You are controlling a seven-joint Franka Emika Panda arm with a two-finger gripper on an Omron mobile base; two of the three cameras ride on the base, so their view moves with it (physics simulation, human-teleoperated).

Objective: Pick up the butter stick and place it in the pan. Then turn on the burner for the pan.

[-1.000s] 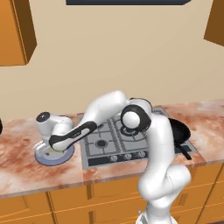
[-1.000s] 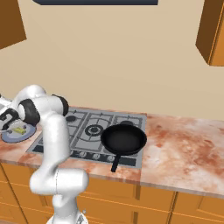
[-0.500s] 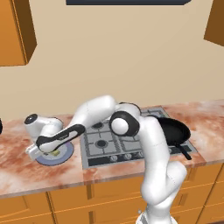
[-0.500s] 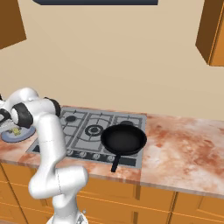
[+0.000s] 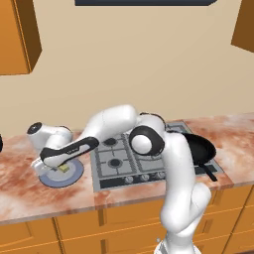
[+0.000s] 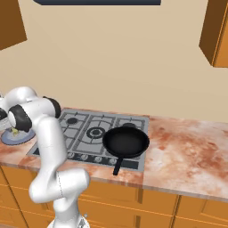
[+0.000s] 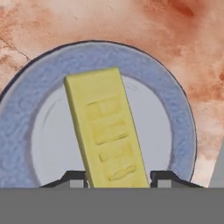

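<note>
- Pale-yellow butter stick (image 7: 106, 127) is held just above a blue-grey plate (image 7: 170, 105); in the hand view we see it run from approx. 11 o'clock down to 6 o'clock, its near end sitting between the two dark fingertips (image 7: 74, 177).
- Hand (image 7: 117, 180): fingertips sit just beside the stick, one on each side. They are closed on the butter, holding it.
- Stick's top face shows faint embossed marks; it hangs just above the plate's paler inner disc, w/ the darker rim ringing it.
- Left base view: arm reaches across from lower right to approx. 9 o'clock, hand (image 5: 55, 166) low over the plate (image 5: 74, 174), a speck of yellow butter (image 5: 64, 168) showing beneath it.
- Right base view: plate (image 6: 10, 138) sits at the far 9 o'clock edge on the worktop (image 6: 187, 151), partly behind the arm's wrist.
- Black pan (image 6: 126, 141) sits on the front-right burner of the grey stove (image 6: 84, 129), handle pointing toward 6 o'clock, over the knob row. Well apart from plate and butter.
- Left base view: pan (image 5: 201, 149) at approx. 3 o'clock, partly hidden by the arm's upright link.
- Worktop is reddish marble-look stone (image 5: 20, 173); orange-wood cabinets below and above, dark hood edge at 12 o'clock.
</note>
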